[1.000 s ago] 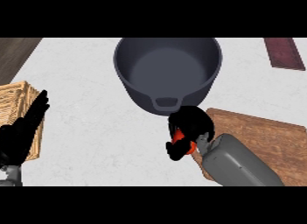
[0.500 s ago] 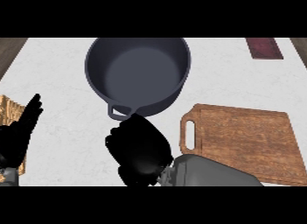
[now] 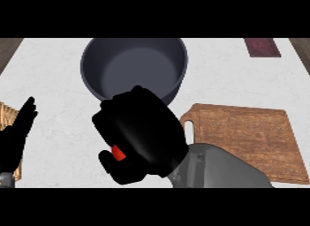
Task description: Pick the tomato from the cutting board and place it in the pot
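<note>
Tomato (image 3: 119,152), a red sliver, sits at lower centre inside the curled right hand (image 3: 141,134), now raised nearer the round dark pot (image 3: 134,66). Left hand (image 3: 10,141) rests open, lower left. Wooden cutting board (image 3: 248,141) lies right.

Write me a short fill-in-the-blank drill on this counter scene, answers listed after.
1. The right hand is curled round a red ____.
2. The cutting board now holds ____.
3. The pot lies ____ the right hand in the view.
4. The left hand rests by the view's ____ edge.

Answers: tomato; nothing; above; left
</note>
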Tool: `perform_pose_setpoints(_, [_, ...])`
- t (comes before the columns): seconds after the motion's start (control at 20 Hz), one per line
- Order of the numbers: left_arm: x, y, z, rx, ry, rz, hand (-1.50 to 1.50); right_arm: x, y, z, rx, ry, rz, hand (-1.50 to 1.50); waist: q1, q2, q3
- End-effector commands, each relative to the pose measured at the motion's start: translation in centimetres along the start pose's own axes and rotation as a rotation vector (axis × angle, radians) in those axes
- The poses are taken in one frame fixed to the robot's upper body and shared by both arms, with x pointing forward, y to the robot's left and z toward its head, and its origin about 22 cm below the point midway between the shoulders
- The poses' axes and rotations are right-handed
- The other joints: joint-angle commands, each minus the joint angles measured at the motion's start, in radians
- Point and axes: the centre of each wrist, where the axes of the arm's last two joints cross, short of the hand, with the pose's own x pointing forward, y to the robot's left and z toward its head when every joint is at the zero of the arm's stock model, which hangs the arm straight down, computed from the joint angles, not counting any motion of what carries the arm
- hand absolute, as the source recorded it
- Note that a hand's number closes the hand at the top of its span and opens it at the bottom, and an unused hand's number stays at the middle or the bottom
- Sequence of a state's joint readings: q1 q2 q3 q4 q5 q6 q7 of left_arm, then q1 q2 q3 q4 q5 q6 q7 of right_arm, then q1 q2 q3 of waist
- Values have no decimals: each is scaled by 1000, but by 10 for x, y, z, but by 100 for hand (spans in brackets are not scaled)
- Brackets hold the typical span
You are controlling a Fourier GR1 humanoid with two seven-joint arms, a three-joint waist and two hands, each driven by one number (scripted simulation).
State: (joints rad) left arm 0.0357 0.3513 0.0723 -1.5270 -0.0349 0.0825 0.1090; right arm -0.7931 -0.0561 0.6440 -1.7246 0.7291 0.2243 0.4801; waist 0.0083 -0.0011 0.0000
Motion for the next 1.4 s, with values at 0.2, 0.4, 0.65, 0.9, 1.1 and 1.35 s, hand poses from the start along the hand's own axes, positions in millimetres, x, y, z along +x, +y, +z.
perform_pose_setpoints(0.2, [21,7,-14,-6,-1,-10,0,-34,-17,-49,-94,40,-111,150,6,3,0])
perform_pose_setpoints(0.4, [11,1,-6,-32,1,3,0,-51,-9,-75,-104,53,-133,150,12,4,0])
perform_pose_setpoints(0.65, [5,-13,-7,-29,-6,-15,0,-84,-27,-106,-122,43,-143,150,17,7,-1])
perform_pose_setpoints(0.9, [18,-8,-6,-48,-21,6,0,-121,-6,-121,-102,66,-107,150,40,15,-1])
perform_pose_setpoints(1.1, [19,-17,-10,-36,-31,-13,0,-128,-8,-135,-73,85,-63,150,54,21,-1])
perform_pose_setpoints(1.35, [24,-30,-19,-84,-56,-4,0,-148,23,-126,-48,86,76,150,92,37,-2])
